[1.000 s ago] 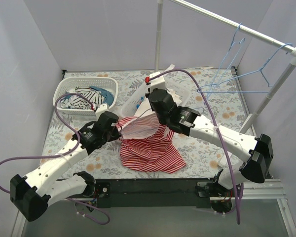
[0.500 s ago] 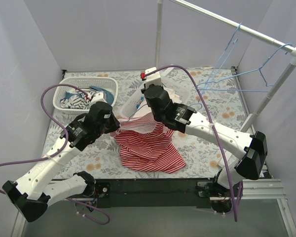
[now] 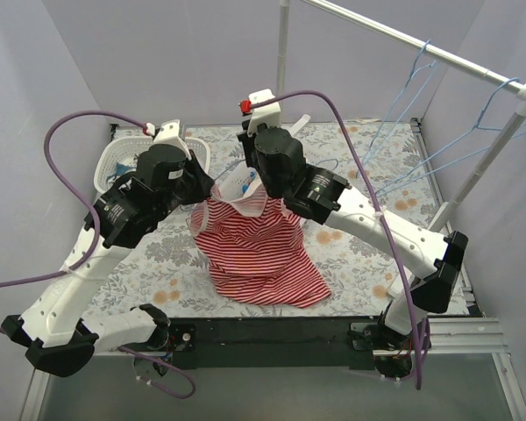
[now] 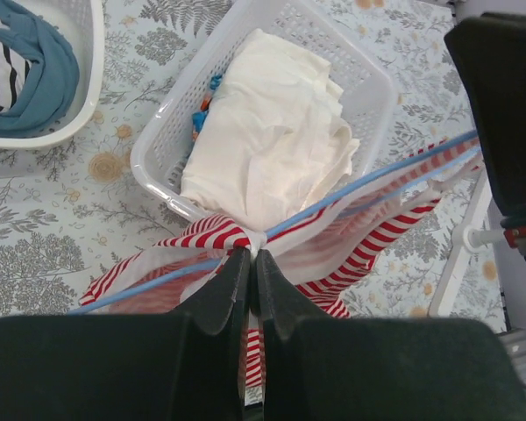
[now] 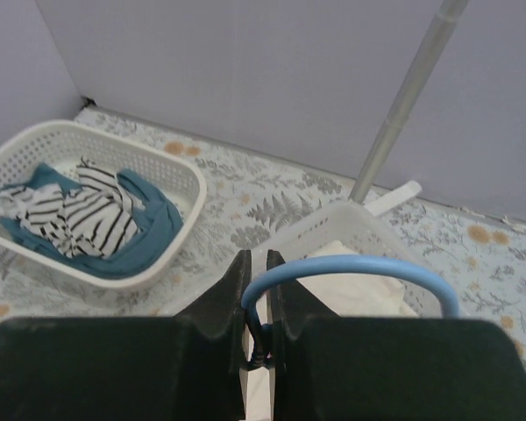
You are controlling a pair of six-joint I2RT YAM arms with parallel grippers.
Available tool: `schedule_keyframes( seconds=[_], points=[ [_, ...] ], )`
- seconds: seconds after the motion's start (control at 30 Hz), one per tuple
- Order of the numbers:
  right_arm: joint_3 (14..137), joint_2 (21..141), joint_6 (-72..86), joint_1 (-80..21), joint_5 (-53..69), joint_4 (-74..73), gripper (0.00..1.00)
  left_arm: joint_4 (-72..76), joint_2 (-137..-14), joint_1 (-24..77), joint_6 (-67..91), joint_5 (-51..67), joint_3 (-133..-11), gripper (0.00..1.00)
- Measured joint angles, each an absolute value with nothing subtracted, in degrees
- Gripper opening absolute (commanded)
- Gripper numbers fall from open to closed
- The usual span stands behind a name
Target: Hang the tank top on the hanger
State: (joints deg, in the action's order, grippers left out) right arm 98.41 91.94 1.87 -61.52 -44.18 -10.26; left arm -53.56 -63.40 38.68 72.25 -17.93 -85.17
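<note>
The tank top (image 3: 254, 254), red-and-white striped, hangs between my two grippers with its hem lying on the floral table. My left gripper (image 3: 206, 191) is shut on its bunched shoulder strap (image 4: 212, 235), jaws pressed together in the left wrist view (image 4: 252, 256). A blue wire hanger (image 4: 368, 180) runs through the top's opening. My right gripper (image 3: 251, 134) is shut on the hanger's neck, just below its curved hook (image 5: 351, 267), with the jaws in the right wrist view (image 5: 257, 263) closed on the wire. The hanger is mostly hidden in the top view.
A white basket (image 4: 149, 158) with a cream-white cloth (image 4: 272, 132) sits just behind the tank top. Another white basket (image 5: 171, 162) at the back left holds a black-and-white striped garment (image 5: 96, 215) and teal cloth. A rail (image 3: 403, 39) with spare blue hangers (image 3: 473, 132) crosses the back right.
Both arms have risen and moved back, lifting the upper part of the tank top off the table. The left gripper has moved up with the strap.
</note>
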Motion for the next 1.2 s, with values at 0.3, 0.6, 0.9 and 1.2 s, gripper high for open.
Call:
schedule_keyframes(
  seconds=[0.3,0.6,0.9,1.2],
  points=[
    [109.6,95.9,0.3,-61.9,-43.2,-11.0,0.01,-54.7,-63.7,38.4,70.2,-16.6,-92.9,0.34],
    [111.3,96.1,-2.9,-63.5,-42.6,-11.4,0.01,-54.1,-63.6,38.4,64.8,-16.6,-103.5,0.65],
    [112.3,93.1,-6.7,-65.7,-37.7,-12.4,0.01,-53.6,-57.5,38.3,56.3,-13.8,-100.6,0.57],
    [112.0,87.3,-7.7,-66.3,-34.7,-12.2,0.01,-56.8,-59.6,38.4,50.9,-3.4,-97.5,0.57]
  ],
)
